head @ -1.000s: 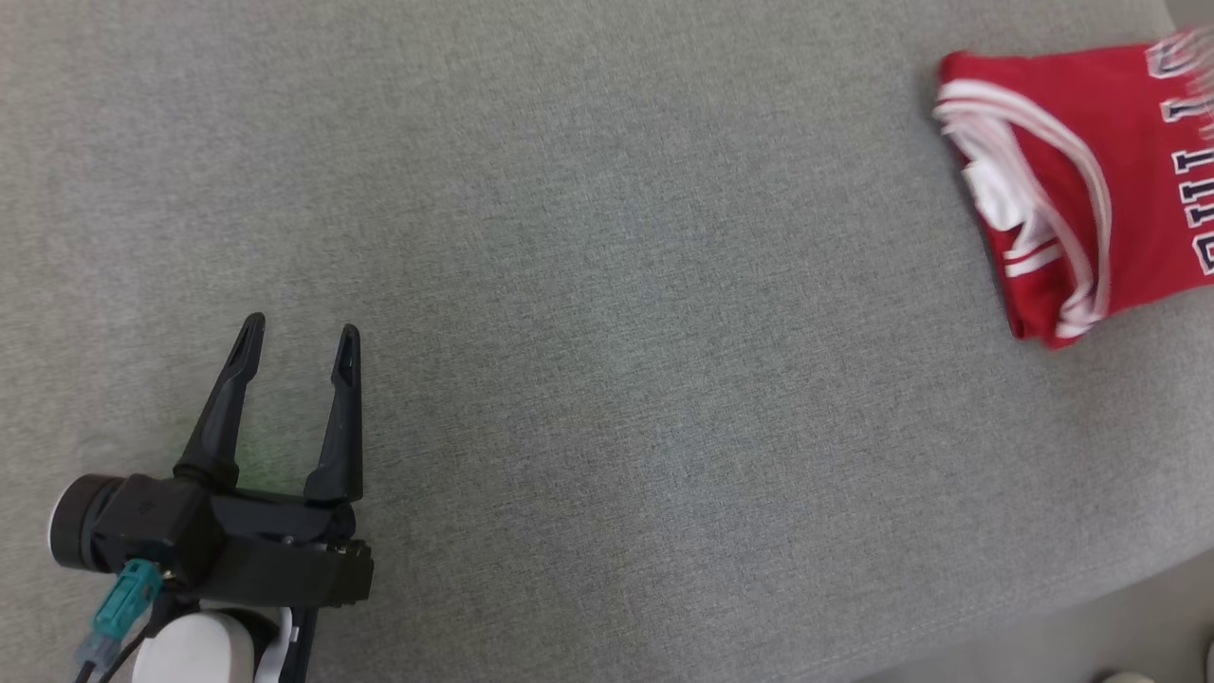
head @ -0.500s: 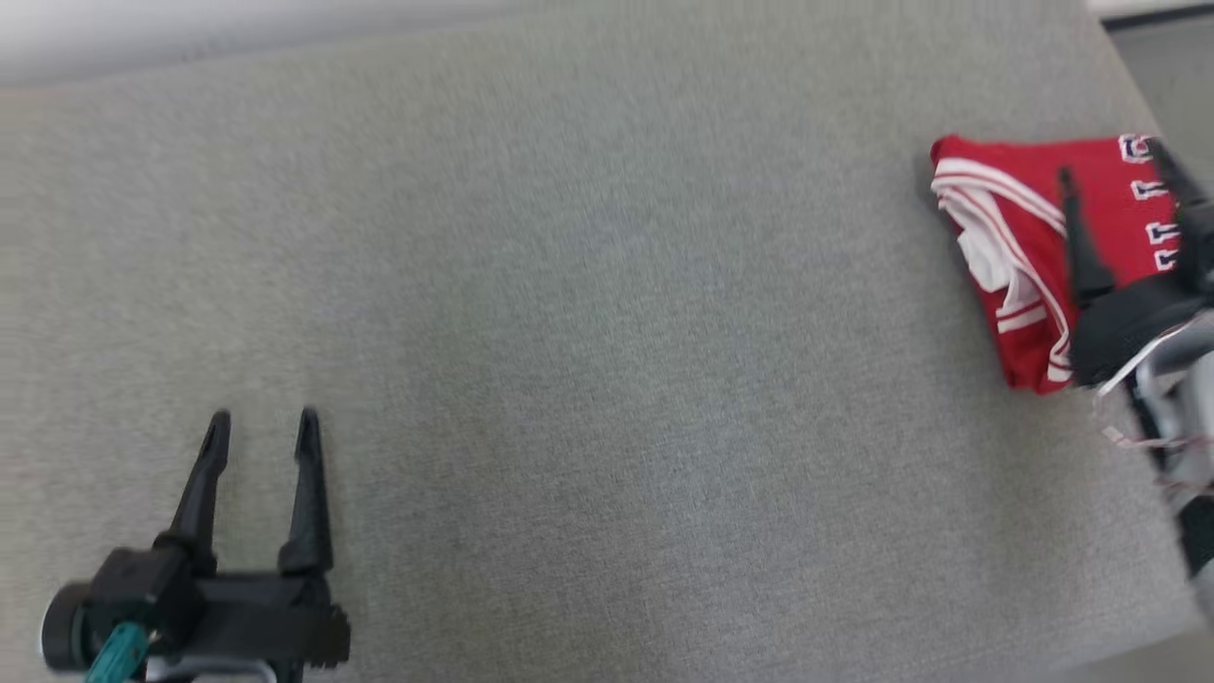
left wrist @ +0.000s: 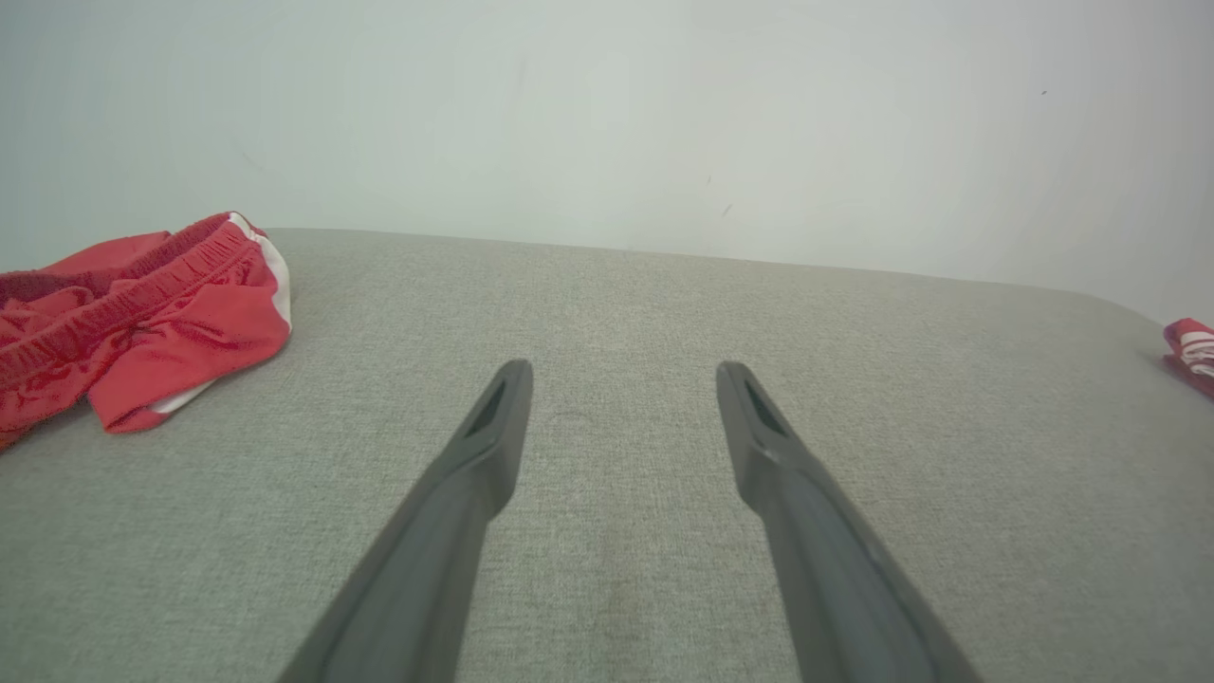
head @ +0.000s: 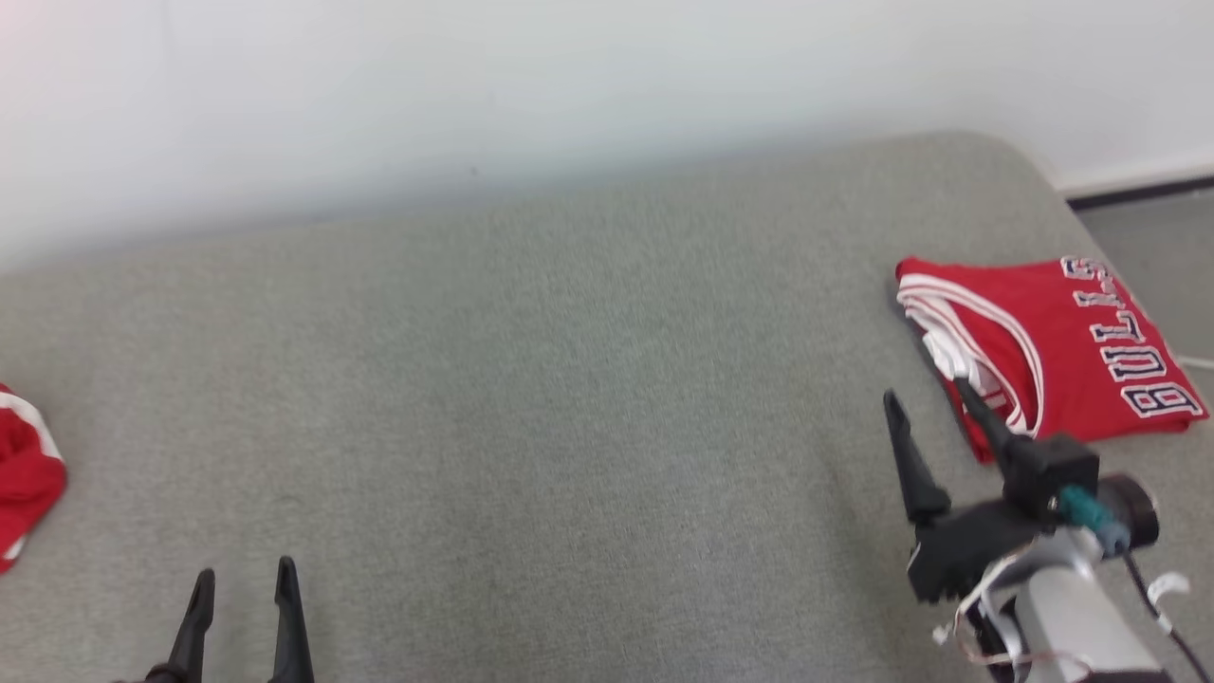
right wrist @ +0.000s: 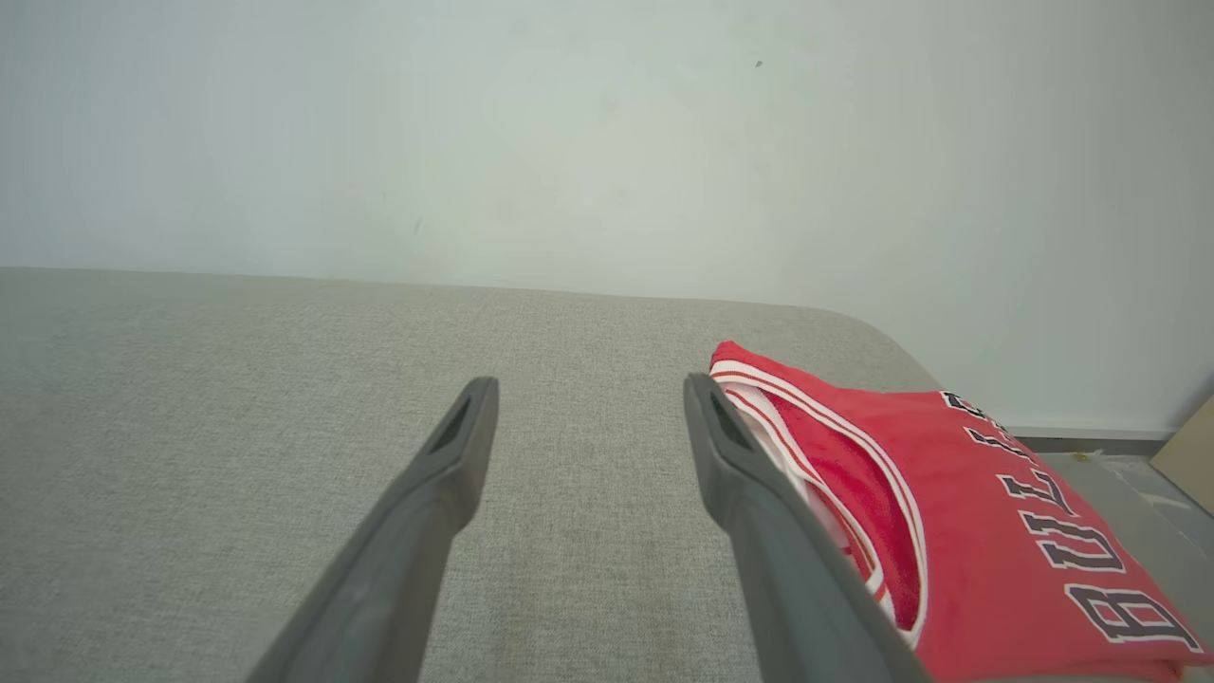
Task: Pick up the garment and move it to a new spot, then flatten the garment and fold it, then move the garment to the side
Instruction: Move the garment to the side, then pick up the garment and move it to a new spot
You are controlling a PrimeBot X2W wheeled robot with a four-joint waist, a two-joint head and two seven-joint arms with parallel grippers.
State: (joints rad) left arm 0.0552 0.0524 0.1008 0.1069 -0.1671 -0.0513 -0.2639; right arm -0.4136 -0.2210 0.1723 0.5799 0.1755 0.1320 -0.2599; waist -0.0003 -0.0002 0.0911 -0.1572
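Note:
The garment (head: 1053, 351) is a red jersey with white trim and dark lettering, lying folded at the right end of the grey cushion (head: 569, 379). My right gripper (head: 925, 396) is open just left of it, with the right finger over its near-left corner and nothing held. In the right wrist view the garment (right wrist: 996, 531) lies right of the open right gripper (right wrist: 590, 384). My left gripper (head: 245, 574) is open and empty at the lower left, far from the garment. In the left wrist view the open left gripper (left wrist: 623, 372) points across bare cushion, with the garment's edge (left wrist: 1190, 346) at far right.
Crumpled red shorts (head: 24, 474) with white trim lie at the cushion's left end, also in the left wrist view as red shorts (left wrist: 142, 304). A pale wall (head: 569, 95) stands behind the cushion. The cushion's rounded right edge drops to grey floor (head: 1157, 228).
The head camera has tilted up, bringing the wall and the red shorts into view. My right gripper has come in at the right and now stands beside the folded garment. Both grippers stay open.

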